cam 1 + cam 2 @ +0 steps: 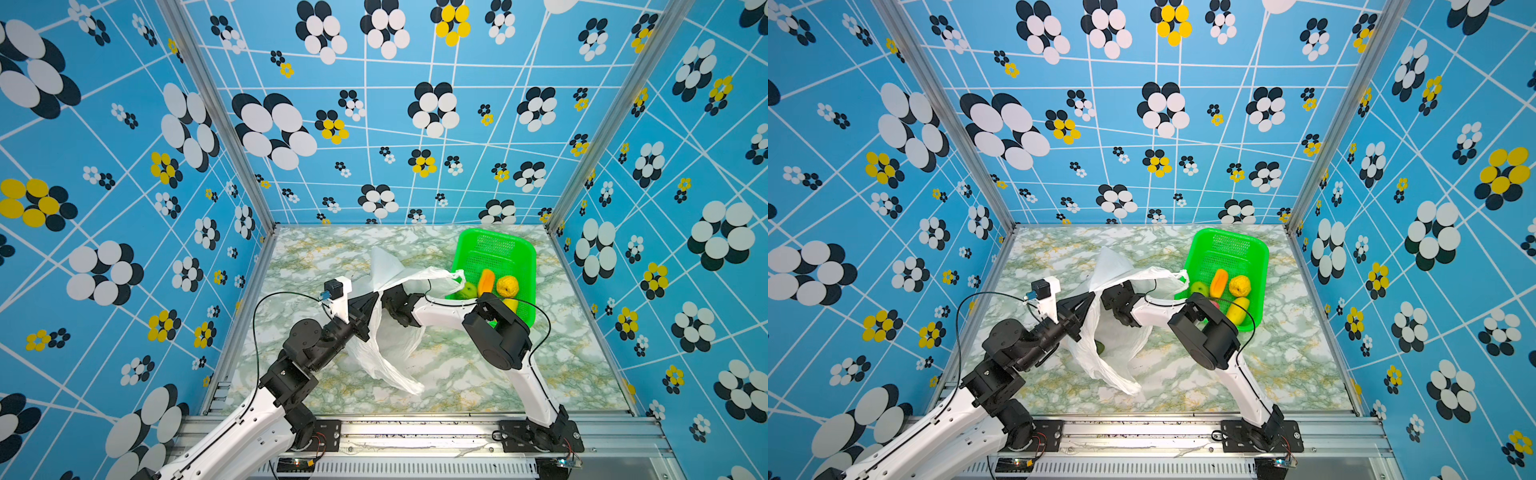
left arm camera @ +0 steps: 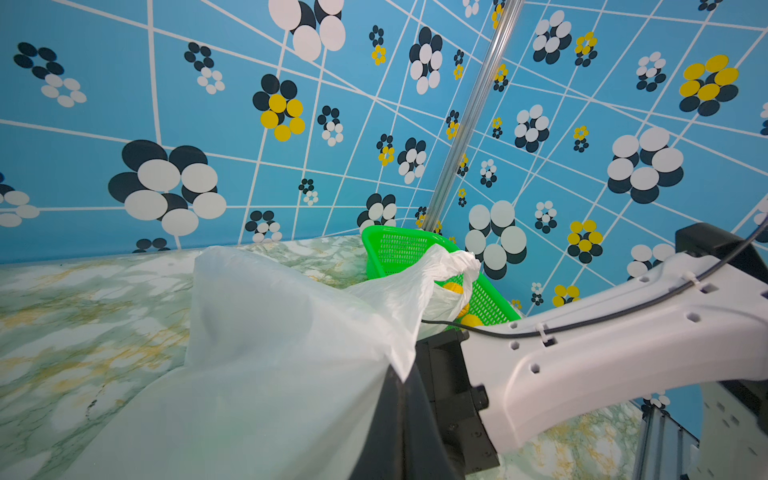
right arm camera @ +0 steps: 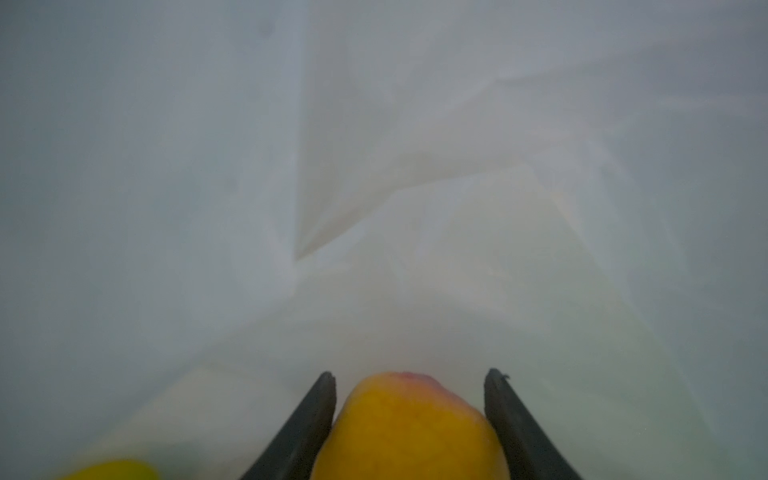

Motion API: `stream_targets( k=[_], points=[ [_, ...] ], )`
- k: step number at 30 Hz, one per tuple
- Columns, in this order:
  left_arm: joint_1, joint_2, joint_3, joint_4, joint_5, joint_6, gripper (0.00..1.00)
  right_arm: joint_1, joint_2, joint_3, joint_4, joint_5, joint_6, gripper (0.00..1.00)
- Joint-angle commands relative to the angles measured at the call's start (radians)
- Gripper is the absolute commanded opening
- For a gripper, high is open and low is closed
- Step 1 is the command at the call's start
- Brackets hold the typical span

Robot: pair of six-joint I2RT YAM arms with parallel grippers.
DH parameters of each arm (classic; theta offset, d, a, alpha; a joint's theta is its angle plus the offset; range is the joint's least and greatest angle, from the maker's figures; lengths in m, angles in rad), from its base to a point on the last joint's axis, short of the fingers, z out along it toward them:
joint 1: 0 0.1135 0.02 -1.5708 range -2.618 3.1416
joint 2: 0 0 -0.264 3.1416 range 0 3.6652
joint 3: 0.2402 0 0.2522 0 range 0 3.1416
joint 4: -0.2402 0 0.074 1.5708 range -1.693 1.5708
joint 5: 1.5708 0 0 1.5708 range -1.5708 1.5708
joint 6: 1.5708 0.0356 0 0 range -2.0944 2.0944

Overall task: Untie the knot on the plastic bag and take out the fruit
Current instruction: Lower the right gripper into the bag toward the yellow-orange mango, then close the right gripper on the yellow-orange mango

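The left hand (image 1: 376, 298) is pinched tight on the rim of the plastic bag (image 1: 386, 345), holding it up off the table (image 1: 457, 374). The right hand (image 3: 409, 376) is buried inside the bag, hidden in both top views; the right wrist view shows its fingers (image 3: 307, 428) pressed against both sides of a yellow-orange fruit (image 3: 411, 428). Another yellow fruit (image 3: 112, 469) is cut off and blurred beside it. At 2 o'clock from the bag, the green basket (image 1: 490, 241) holds other fruit (image 1: 508, 286), partly behind the right arm (image 1: 498, 332).

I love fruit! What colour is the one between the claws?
Yellow-orange fruit, pinkish tip; best in right wrist view.
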Motion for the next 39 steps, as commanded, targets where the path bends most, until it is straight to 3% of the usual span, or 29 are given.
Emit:
stream_targets(
  k=[1,10,14,20,28,33,36,39],
  points=[
    [0.001,-0.001,0.002,-0.009,-0.036,0.01,0.0,0.012,-0.07,-0.045,-0.038,-0.052,-0.013,0.47],
    [0.002,-0.002,0.013,-0.075,-0.154,0.015,0.0,0.07,-0.322,-0.277,0.057,-0.1,0.055,0.42],
    [0.003,-0.01,0.012,-0.091,-0.196,0.02,0.0,0.07,-0.478,-0.469,0.139,-0.098,0.1,0.39],
    [0.004,-0.006,0.013,-0.094,-0.201,0.02,0.0,0.069,-0.711,-0.655,0.173,-0.086,0.136,0.37],
    [0.005,0.006,0.017,-0.091,-0.192,0.018,0.0,0.069,-0.957,-0.77,0.195,-0.044,0.145,0.36],
    [0.005,-0.001,0.016,-0.094,-0.192,0.017,0.0,0.069,-1.066,-0.804,0.198,0.03,0.062,0.36],
    [0.003,-0.011,0.016,-0.095,-0.194,0.017,0.0,0.068,-1.102,-0.833,0.219,0.059,0.035,0.35],
    [0.004,-0.016,0.014,-0.095,-0.2,0.017,0.0,0.069,-1.067,-0.837,0.229,0.003,0.078,0.33]
  ],
)
